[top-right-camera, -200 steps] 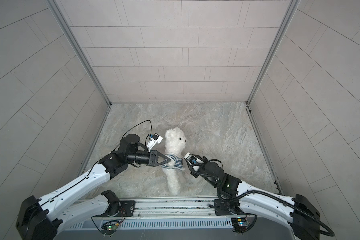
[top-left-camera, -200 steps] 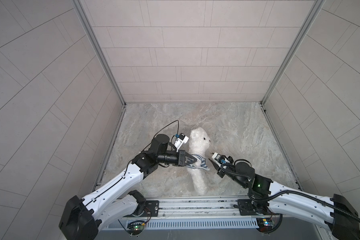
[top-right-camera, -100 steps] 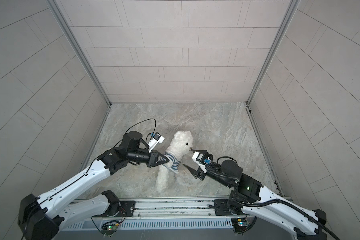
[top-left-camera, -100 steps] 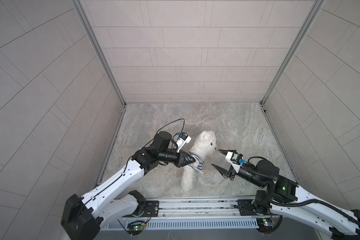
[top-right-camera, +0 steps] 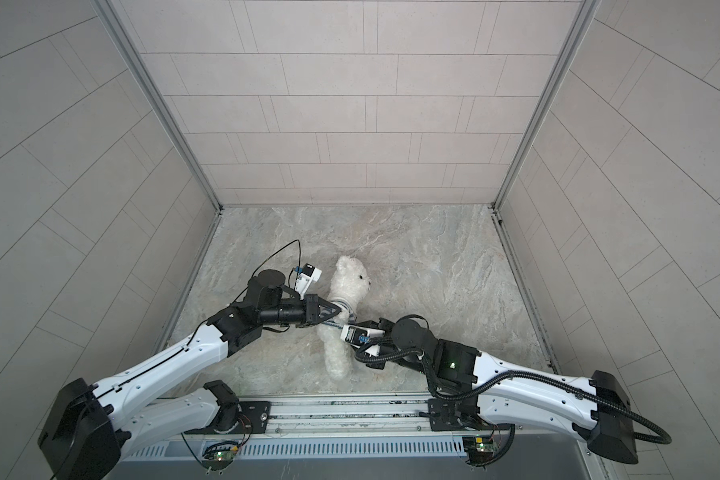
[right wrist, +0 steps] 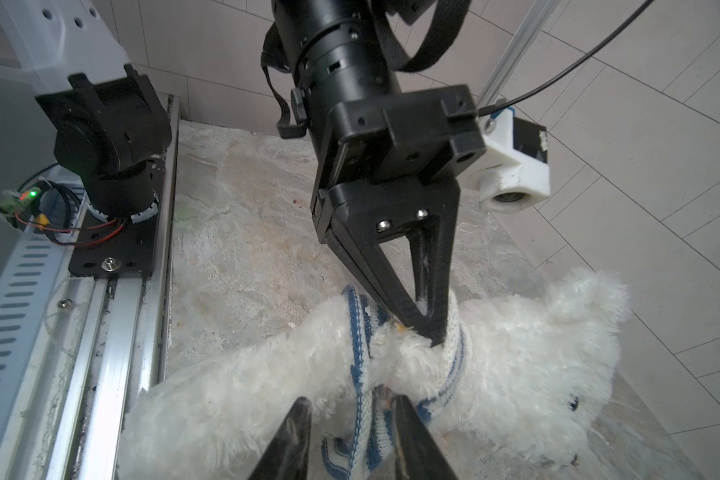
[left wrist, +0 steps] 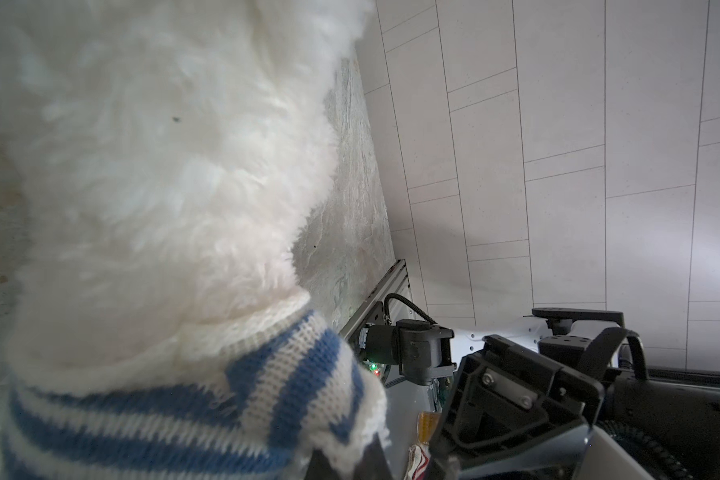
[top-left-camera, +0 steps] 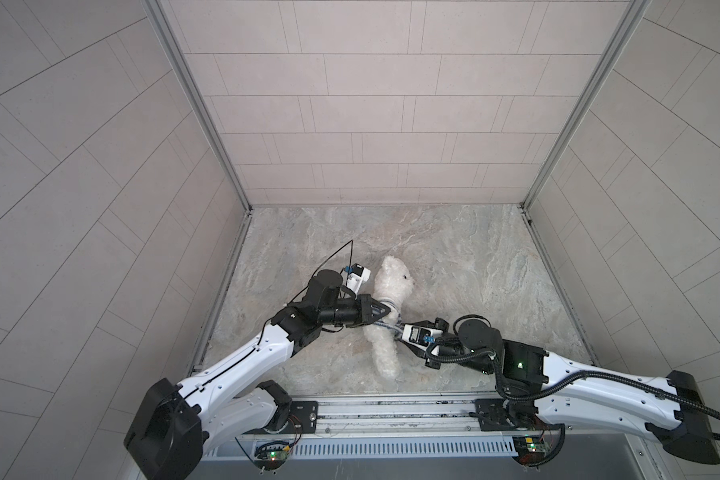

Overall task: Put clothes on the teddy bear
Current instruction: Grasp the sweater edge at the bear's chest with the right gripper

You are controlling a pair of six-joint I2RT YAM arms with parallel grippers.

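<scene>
Marbled floor (top-left-camera: 474,257), tiled walls (top-left-camera: 371,104). Bear (top-left-camera: 385,357): lying between left gripper (right wrist: 429,332), clamped on shirt (left wrist: 142,424), and right gripper (right wrist: 350,401), jaws apart astride shirt. Long axis crosswise to them, head beyond.

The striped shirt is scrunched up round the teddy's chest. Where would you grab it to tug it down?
Probably the lower hem of the striped shirt, on the side of the teddy bear opposite the left tool, which pinches the other edge. The shirt rings the chest and the legs point toward the robot's base, so come from the right, straddle the hem, pull legward.
</scene>
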